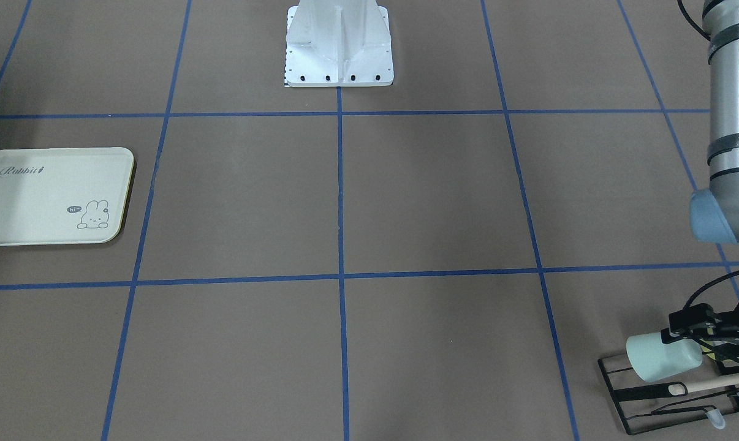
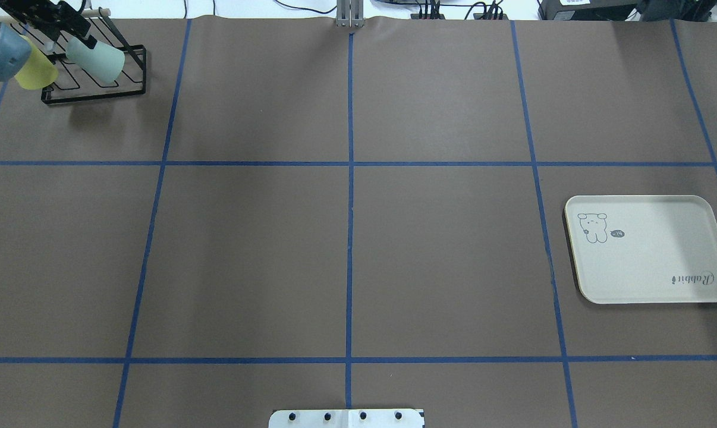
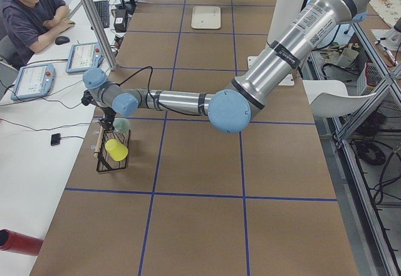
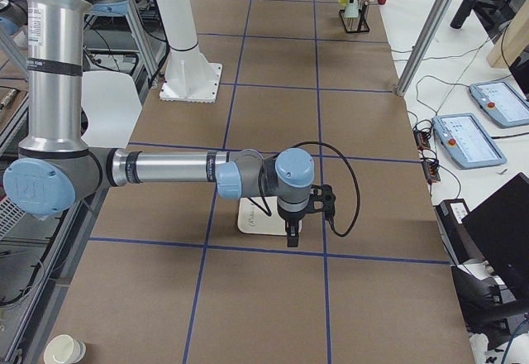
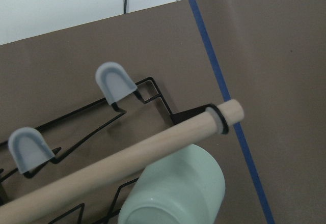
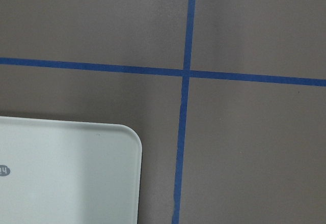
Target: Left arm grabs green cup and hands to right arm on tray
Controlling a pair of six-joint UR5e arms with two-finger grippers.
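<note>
Sideways on the rack [image 1: 613,395] lies the pale green cup [image 1: 662,361] (smooth, handleless), the left gripper [image 1: 691,337] beside it, hold unclear.

Black wire rack [image 2: 97,98] w/ yellow cup, on brown taped table [image 2: 442,255]
Rack: wood rod [image 5: 127,158] across its top, grey-capped prongs [image 5: 116,83] under rod. Yellow cup [image 2: 36,71] sits tilted on rack. Blue tape lines [image 2: 350,238] run just beside rack. White base plate [image 1: 339,46] well apart from rack. Off-table near rack: white desk w/ seated person [image 3: 28,12], 2 pendants [image 3: 32,78], red cyl. [image 3: 19,241].
</note>
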